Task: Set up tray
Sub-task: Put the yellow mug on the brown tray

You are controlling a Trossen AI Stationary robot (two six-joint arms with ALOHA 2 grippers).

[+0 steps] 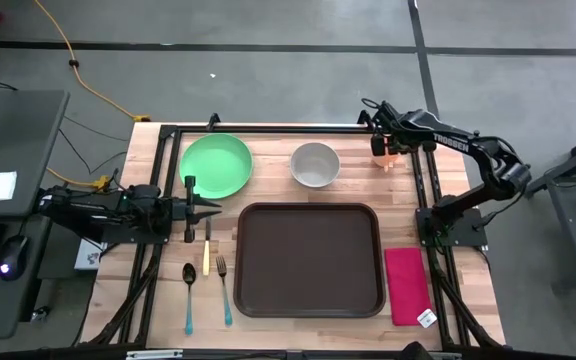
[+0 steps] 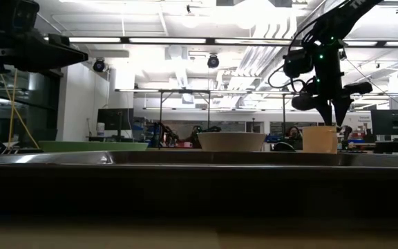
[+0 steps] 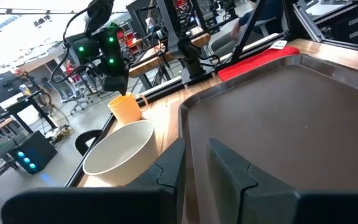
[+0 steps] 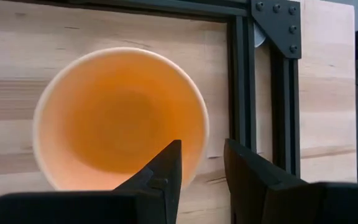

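Observation:
The dark-brown tray (image 1: 308,260) lies flat at the table's middle near edge, with nothing on it. An orange cup (image 4: 120,118) stands upright near the far right corner (image 1: 388,156). My right gripper (image 4: 204,155) hangs over it pointing down, open. One finger is above the cup's inside and the other is outside its rim; in the low view the tips (image 2: 337,119) are just at rim height. My left gripper (image 1: 215,209) waits left of the tray, level, open by a narrow gap (image 3: 196,165).
A green plate (image 1: 216,165) and a white bowl (image 1: 315,163) sit beyond the tray's far edge. A spoon (image 1: 189,292), a knife (image 1: 207,256) and a fork (image 1: 224,290) lie left of the tray. A red-pink napkin (image 1: 405,285) lies to its right. A black frame rail (image 4: 241,87) runs beside the cup.

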